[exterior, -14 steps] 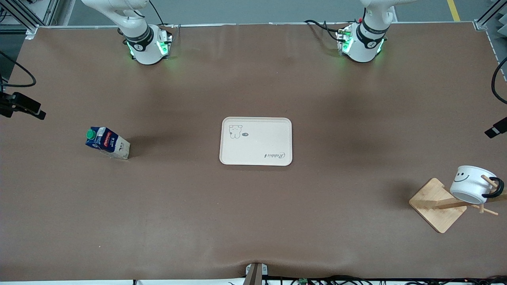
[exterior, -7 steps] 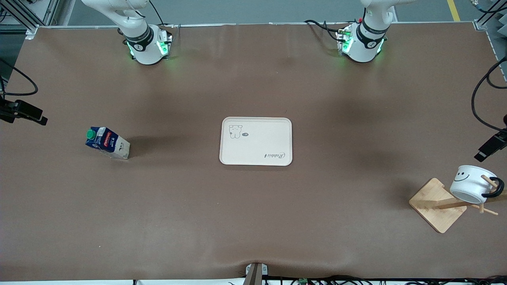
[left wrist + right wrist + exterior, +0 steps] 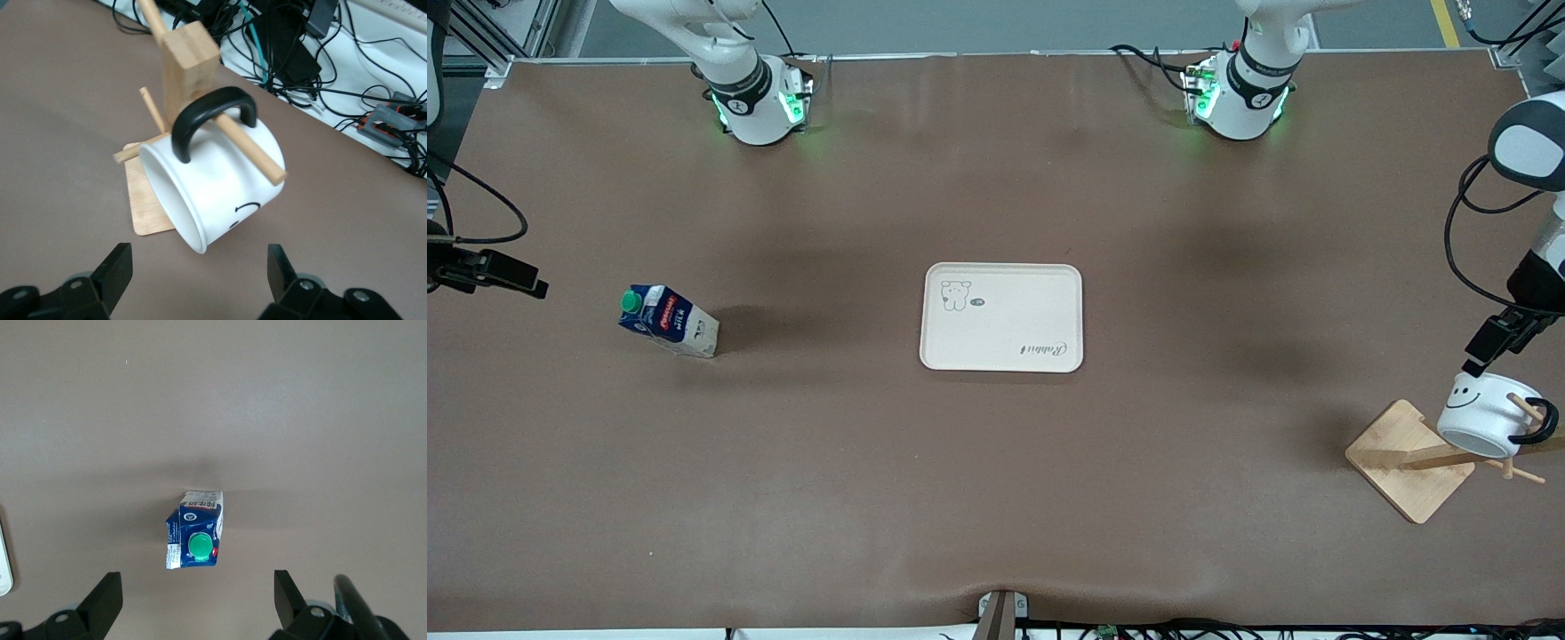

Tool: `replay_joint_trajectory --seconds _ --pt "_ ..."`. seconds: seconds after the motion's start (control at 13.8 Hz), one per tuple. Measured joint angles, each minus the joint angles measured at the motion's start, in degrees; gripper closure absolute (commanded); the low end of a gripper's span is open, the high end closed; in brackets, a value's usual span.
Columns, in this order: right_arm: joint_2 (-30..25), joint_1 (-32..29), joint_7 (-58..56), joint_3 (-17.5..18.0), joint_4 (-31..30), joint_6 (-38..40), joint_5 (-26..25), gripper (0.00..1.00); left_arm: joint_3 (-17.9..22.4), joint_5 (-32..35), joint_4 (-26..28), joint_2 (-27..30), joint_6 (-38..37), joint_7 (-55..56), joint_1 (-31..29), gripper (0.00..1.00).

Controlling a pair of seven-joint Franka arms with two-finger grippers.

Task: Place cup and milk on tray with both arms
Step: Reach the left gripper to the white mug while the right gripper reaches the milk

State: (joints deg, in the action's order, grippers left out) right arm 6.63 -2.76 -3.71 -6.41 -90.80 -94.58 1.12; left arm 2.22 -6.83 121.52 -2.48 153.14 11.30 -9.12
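brown table (image 3: 996, 498); both grippers' fingers apart: left gripper (image 3: 200, 283) over cup (image 3: 220, 193), right gripper (image 3: 197, 603) seemingly over milk (image 3: 195, 539)

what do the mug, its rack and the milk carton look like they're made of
The cup: smooth white body with a black handle, probably enamel or glazed ceramic; the look leaves it open. The rack: pale unpainted wood with visible grain, plus dowel pegs. The milk: printed paperboard with folded gable edges and a green cap, likely plastic.
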Motion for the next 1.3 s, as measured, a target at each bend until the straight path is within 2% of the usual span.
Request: replay_joint_trajectory --seconds 0.22,0.36,0.51,0.58,1.16,1.3 --pt "0.2 0.1 0.0 0.2 0.4 -0.2 0.0 0.00 -0.9 0.0 0.8 -1.1 4.8 0.0 0.1 0.15" --pt "1.5 0.3 0.0 0.5 0.4 -1.4 0.0 0.00 -1.7 0.0 0.9 -2.2 7.9 0.0 0.1 0.21" --pt "2.9 0.4 0.0 0.6 0.4 -2.0 0.0 0.00 -2.1 0.0 0.9 -3.4 10.0 -1.0 0.1 0.33" --pt "3.4 0.5 0.0 0.6 0.4 -2.1 0.0 0.00 -2.1 0.0 0.9 -3.8 11.0 -2.1 0.0 0.34" --pt "4.6 2.1 0.0 0.6 0.6 -2.1 0.0 0.00 -2.1 0.0 1.1 -5.1 12.2 -6.6 -0.2 0.44" --pt "5.1 2.3 0.0 0.6 0.6 -2.1 0.2 0.00 -2.1 0.0 1.6 -5.1 12.7 -6.9 -0.2 0.53"
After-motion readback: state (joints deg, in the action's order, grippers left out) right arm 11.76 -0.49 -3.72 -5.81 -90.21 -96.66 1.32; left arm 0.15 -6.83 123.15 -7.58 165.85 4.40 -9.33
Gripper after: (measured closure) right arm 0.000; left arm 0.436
